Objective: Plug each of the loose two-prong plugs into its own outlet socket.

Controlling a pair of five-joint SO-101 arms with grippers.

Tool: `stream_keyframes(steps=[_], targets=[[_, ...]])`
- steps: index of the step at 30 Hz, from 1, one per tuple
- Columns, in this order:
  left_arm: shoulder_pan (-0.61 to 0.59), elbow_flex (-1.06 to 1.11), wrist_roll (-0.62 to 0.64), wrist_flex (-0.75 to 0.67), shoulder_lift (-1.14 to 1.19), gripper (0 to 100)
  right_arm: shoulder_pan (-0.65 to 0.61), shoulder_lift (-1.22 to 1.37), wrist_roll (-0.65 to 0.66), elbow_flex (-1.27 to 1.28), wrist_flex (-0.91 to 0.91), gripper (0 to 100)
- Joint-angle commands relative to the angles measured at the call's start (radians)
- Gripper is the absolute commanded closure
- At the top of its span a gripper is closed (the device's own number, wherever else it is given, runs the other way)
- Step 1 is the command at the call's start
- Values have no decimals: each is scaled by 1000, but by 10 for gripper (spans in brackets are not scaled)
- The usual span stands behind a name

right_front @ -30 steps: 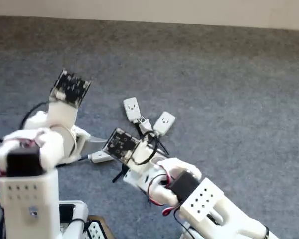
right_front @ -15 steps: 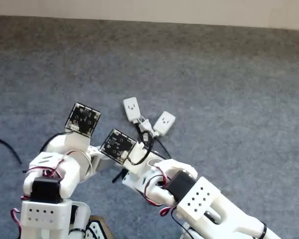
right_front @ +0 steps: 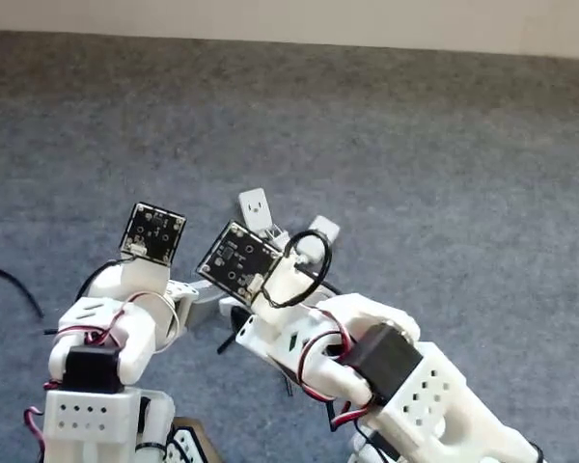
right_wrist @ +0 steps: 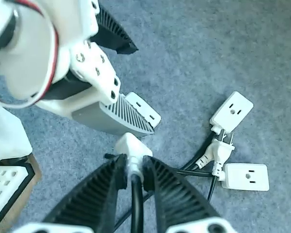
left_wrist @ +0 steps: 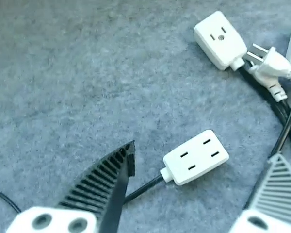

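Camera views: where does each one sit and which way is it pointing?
High view: fixed above the table, looking down on left arm and right arm.
Left wrist view: on the left arm, looking down past the open left gripper at a double outlet.
Right wrist view: on the right arm, looking past the right gripper, shut on a plug.
Shared: both wrist views show the double outlet.

White outlet sockets [left_wrist: 196, 157] and a white plug [right_wrist: 130, 144] on black cords [left_wrist: 143, 188], over mottled grey carpet [left_wrist: 63, 73].

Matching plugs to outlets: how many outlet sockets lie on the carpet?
3: first socket by the left pincer; second socket and third socket flank the loose plug. The arms may hide more.
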Motion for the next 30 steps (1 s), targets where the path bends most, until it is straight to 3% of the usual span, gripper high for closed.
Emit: stream_keyframes(steps=[1, 5, 9, 22, 25, 28, 30], targets=[[-12, -36, 5, -5, -8, 597, -5, 45, -11, -50, 4, 992], [-82, -119, 6, 3, 13, 597, 51, 136, -25, -54, 12, 992], [-186, -338, 8, 98, 265, 597, 87, 280, -23, -157, 90, 993], [-656, -1857, -2, 623, 1641, 597, 87, 891, 155, -843, 306, 993], [-759, -2078, 0, 631, 1836, 597, 107, 1050, -41, -1013, 371, 993], [-823, -2204, 0, 631, 1971, 597, 177, 1218, -374, -1204, 472, 989], [-854, -2265, -2, 629, 2041, 597, 211, 1326, -511, -1328, 553, 988]])
